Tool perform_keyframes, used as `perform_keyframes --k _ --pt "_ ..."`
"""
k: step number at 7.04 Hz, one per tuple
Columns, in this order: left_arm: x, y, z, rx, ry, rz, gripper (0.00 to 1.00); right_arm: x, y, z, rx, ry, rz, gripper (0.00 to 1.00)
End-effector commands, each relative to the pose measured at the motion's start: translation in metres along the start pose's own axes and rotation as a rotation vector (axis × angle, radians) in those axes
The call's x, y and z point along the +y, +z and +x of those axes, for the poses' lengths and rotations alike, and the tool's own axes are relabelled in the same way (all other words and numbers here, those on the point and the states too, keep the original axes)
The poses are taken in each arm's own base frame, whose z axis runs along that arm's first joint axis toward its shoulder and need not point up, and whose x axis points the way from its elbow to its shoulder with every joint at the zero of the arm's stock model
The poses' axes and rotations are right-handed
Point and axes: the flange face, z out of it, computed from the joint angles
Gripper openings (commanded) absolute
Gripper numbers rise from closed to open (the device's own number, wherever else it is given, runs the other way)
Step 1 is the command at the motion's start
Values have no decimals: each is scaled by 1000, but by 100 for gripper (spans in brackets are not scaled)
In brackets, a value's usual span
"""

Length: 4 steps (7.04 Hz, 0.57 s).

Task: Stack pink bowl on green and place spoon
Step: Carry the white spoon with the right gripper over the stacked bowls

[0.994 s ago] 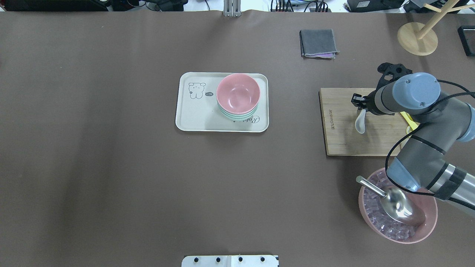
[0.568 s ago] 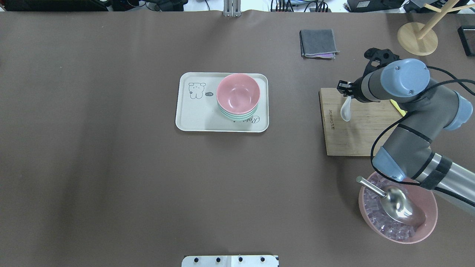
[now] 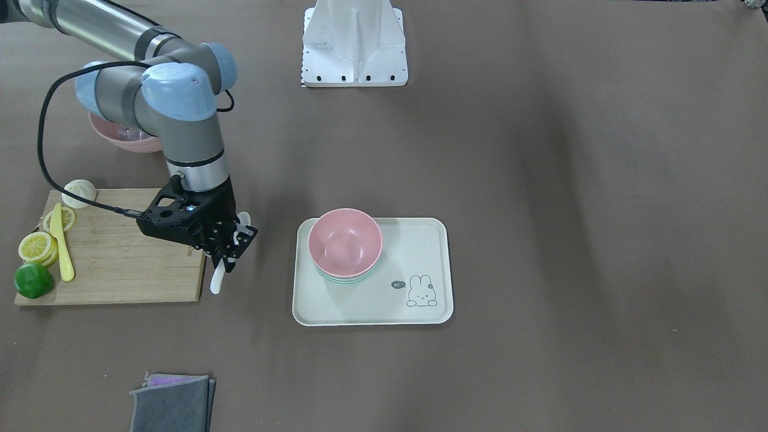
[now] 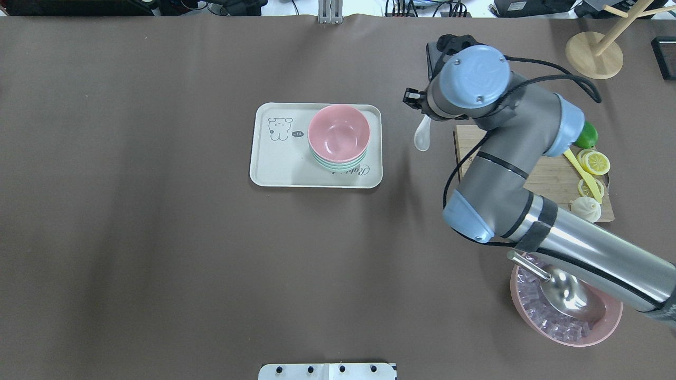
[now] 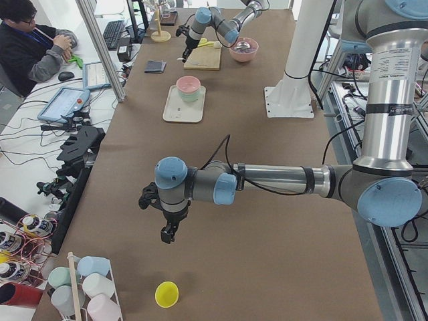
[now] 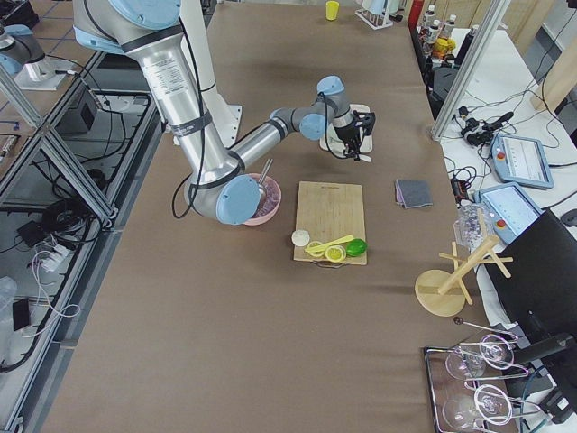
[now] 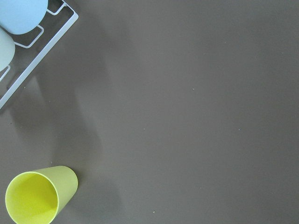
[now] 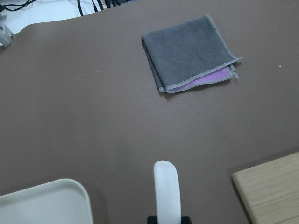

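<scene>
The right gripper had its jaws clamped on the white spoon, above bare table. Off to those jaws' left, the pink bowl sat nested on the green bowl. Whether the left gripper's jaws were apart, I couldn't tell

Green bowl mostly out of sight beneath pink bowl.

gap: bare table between cutting board and tray | obstacle: stacked bowls
</scene>
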Motion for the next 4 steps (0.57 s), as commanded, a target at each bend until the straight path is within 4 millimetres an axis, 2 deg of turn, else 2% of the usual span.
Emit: perform_keyframes --k 1,2,3,4 --pt "1 2 -1 2 -3 -3 98 30 -34 -83 2 42 6 0" --pt "2 4 -3 3 -7 -7 98 50 -26 -120 20 64 20 0" --pt "3 5 -3 4 -9 -9 98 66 -12 -142 49 70 37 0" --pt "6 8 -5 5 -14 -15 98 81 -6 -144 60 52 48 0"
